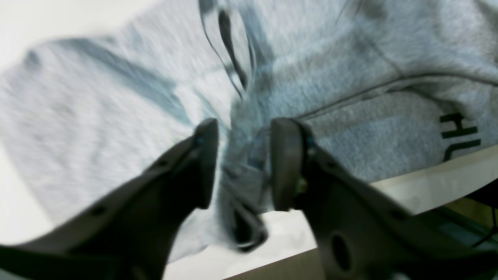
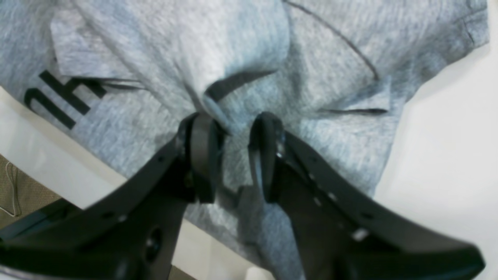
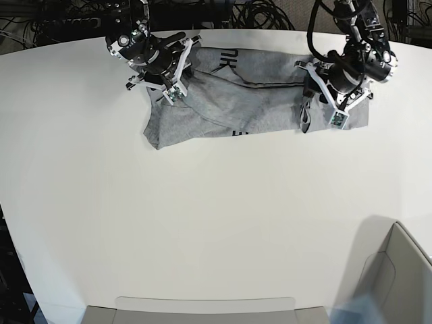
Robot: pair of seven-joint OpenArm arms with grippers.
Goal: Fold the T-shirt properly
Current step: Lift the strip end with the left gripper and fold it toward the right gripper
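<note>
- The heather-grey short-sleeved cotton T-shirt lies crumpled and stretched sideways at the far edge of the white table, between the two arms.
- Black block lettering shows on the cloth near the far table edge; some also shows on the shirt's near edge in the base view.
- The left gripper, on the right in the base view, stands over the right end of the T-shirt. Its dark jaws are parted with a gap between them, and a bunched fold of grey cloth runs through that gap. The wrist picture is blurred, so I cannot tell whether the pads press on the cloth or stand clear of it.
- The right gripper, on the left in the base view, stands over the left end of the T-shirt. Its jaws sit a moderate way apart with the grey cloth lying beneath them, so it does not have hold of the shirt.
- A pale grey bin corner sits at the near right.
</note>
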